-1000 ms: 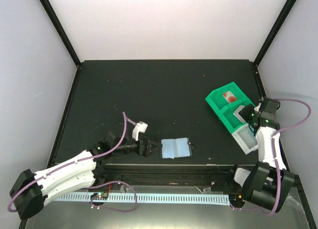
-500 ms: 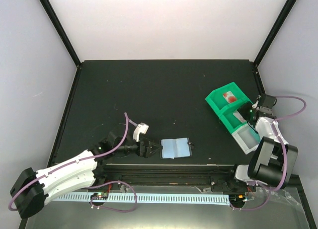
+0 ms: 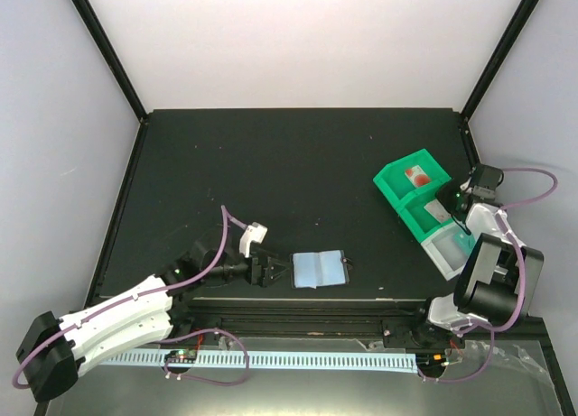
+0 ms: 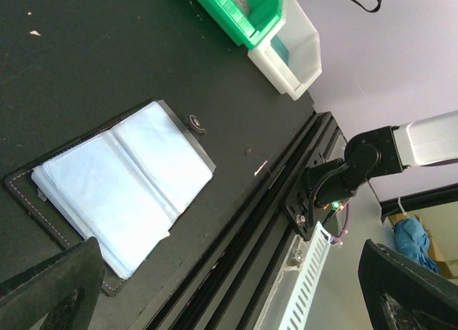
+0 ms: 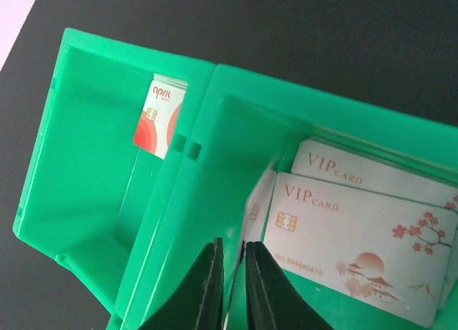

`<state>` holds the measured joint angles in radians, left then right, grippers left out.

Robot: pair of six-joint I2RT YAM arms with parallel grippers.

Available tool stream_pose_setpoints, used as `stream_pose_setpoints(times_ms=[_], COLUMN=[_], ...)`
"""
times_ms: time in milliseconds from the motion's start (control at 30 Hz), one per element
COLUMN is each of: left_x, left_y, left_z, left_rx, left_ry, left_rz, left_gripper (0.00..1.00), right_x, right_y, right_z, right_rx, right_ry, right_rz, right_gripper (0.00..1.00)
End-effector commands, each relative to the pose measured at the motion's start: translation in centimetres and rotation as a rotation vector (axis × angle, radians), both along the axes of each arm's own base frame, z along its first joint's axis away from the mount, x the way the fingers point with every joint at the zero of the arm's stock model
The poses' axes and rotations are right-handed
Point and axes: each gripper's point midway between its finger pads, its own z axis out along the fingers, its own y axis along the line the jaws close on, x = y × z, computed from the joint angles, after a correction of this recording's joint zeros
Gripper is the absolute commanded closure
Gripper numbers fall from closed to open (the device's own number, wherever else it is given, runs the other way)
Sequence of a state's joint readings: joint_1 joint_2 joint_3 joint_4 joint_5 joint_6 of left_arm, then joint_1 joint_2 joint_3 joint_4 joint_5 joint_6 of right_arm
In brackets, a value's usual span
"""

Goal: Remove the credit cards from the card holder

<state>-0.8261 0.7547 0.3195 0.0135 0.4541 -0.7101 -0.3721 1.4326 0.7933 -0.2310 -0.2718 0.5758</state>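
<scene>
Where it lies opened flat on the table (image 3: 271, 163), close to the near edge and about midway between the arms, the card holder (image 3: 319, 270) has its long axis running left to right, slightly skewed. Its snap tab (image 4: 195, 122) points right. The pale blue-grey lining faces up in two panels split by a fold, framed by a black border. The left gripper (image 3: 274, 272) sits just left of the card holder, low over the table, fingers spread wide — not touching it.

The credit cards (image 5: 358, 233) lie in the green tray (image 3: 388, 189) at the right side of the table.
- Middle compartment: two pale cards marked VIP, face up and overlapping, plus a third pale card (image 5: 255, 205) tilted on edge beside the divider.
- Far compartment: one red-and-white card (image 5: 161, 117) leaning on the wall.

The right gripper (image 5: 232, 283) hangs over the middle compartment, fingers drawn close with a slim gap — whether they pinch anything cannot be told. A white bin (image 3: 449, 251) adjoins the tray's near end.
</scene>
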Motion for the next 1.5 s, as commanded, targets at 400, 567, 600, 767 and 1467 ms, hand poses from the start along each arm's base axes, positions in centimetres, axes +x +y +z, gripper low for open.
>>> stream_pose_setpoints(times_ms=[400,567,600,767,1467], left_x=[0.1,0.2,0.2,0.8,1.9], left_y=[0.9,1.4,1.5,2.2,3.9], left_z=[1.3,1.4,1.4,0.7,-1.9], left_rx=[0.031,0.039,0.04,0.086,0.268], left_ry=[-0.071,-0.082,-0.085,-0.098,-0.023], left_rz=[0.014,0.038,0.041,0.08,0.166], left_gripper=[0.01,0.01,0.01,0.01,0.01], right_x=[0.8,0.2,0.1,-0.4,-2.0], right_y=[-1.3,-1.8,-1.9,-2.3,4.0], right_z=[0.9,1.1,1.1,0.7,7.8], right_rx=[-0.054,-0.074,-0.079,-0.078,-0.04], right_ry=[0.002,0.019,0.024,0.066,-0.073], right_rz=[-0.016,-0.046,-0.058,-0.089,0.107], right_gripper=[0.89,0.84,0.81,0.76,0.6])
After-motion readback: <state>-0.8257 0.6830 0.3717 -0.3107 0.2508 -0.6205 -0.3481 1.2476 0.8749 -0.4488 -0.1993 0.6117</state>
